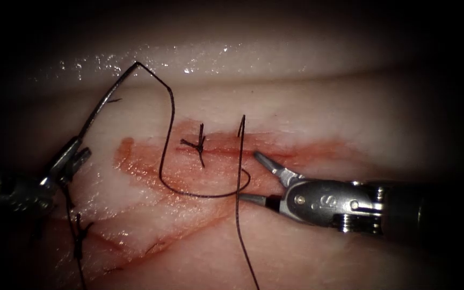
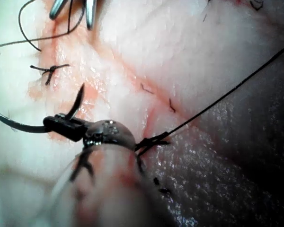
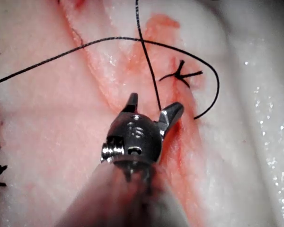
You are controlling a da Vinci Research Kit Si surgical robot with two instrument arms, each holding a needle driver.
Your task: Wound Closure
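Steel-grey left tool (image 1: 79,149): we see it near the tissue's left edge, its jaws clamped on the needle close to one end; the left wrist view (image 2: 61,125) shows the same grip.
Lower stitch (image 1: 79,233): a knotted stitch sits towards the tissue's lower left corner, below the left tool.
Needle (image 1: 106,99): it rises from the left tool's jaws towards the tissue's far edge, left of the cut and clear of the tissue; its upper end meets the thread. We also see its curve in the left wrist view (image 2: 14,124).
Thread (image 1: 165,134): from the needle's upper end it drops over the red fluid, sweeps right in a loop, and one strand runs to the tissue's near edge.
Red fluid (image 1: 146,161): it stains the tissue (image 1: 323,107) around the cut.
Tied stitch (image 1: 200,144): it lies across the cut (image 1: 296,153), inside the loop of thread.
Right tool (image 1: 248,175): it comes in from the right along the cut, jaws spread wide and holding nothing; in the right wrist view (image 3: 155,103) a strand of thread runs between them.
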